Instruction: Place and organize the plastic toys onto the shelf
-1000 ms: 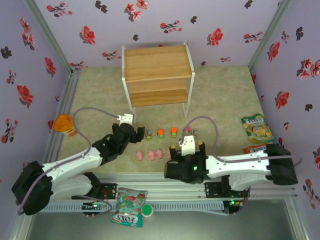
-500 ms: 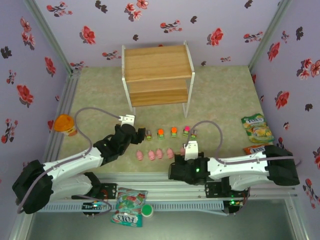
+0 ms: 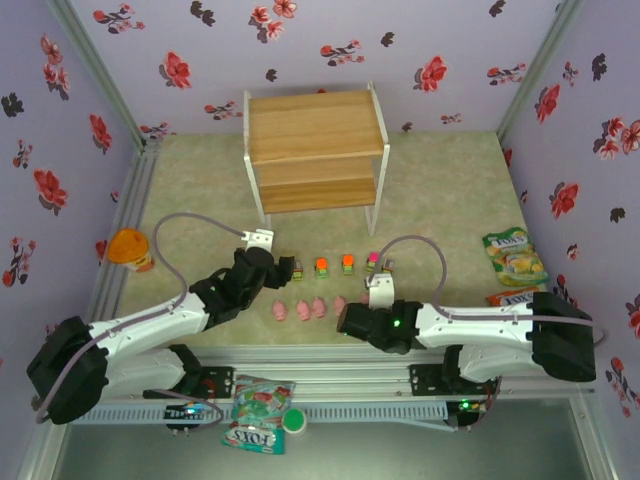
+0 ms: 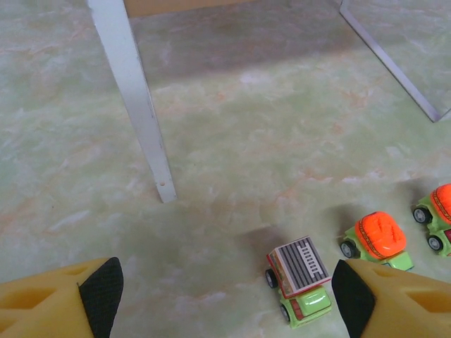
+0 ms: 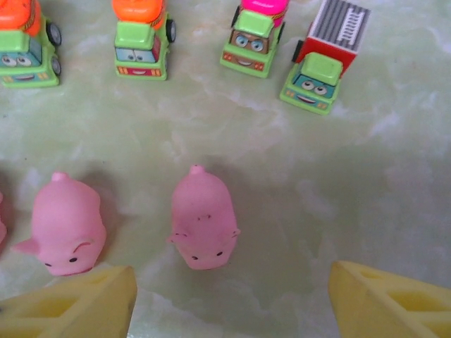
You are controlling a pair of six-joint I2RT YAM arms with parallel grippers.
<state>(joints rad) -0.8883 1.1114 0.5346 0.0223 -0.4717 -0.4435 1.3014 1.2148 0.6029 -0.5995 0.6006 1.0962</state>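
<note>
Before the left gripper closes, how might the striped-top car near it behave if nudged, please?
The car stands on wheels, so a nudge along its length would probably roll it. It looks like glossy hard plastic: likely light, stiff, maybe slippery.

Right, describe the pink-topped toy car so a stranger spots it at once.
Find the wooden shelf at the back. In the row of cars before it, the pink-topped car is second from right. Its neighbours have orange and grey striped tops.

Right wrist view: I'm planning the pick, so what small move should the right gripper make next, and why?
Probably ease the right gripper forward and down until its open fingers straddle the pink pig just ahead; nothing is held yet.
</note>
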